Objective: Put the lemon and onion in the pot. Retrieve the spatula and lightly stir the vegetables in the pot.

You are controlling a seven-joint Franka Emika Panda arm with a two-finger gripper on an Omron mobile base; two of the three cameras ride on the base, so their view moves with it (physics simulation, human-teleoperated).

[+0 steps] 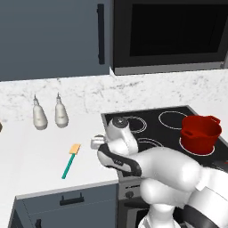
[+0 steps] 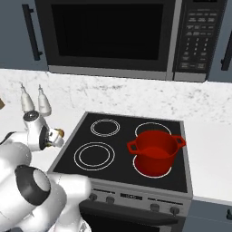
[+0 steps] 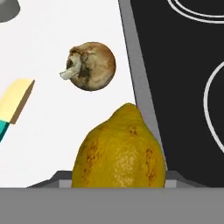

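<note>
The gripper [image 3: 118, 186] grasps the lemon [image 3: 119, 151] above the white counter [image 1: 26, 156] beside the stove [image 2: 113, 149]; the onion [image 3: 91, 65] lies just beyond on the counter; the spatula [image 1: 70, 160] rests nearby; the red pot [image 2: 156, 152] sits on a right-hand burner.

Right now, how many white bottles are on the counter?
2: one white bottle and a second white bottle stand side by side by the backsplash, left of the stove.
</note>
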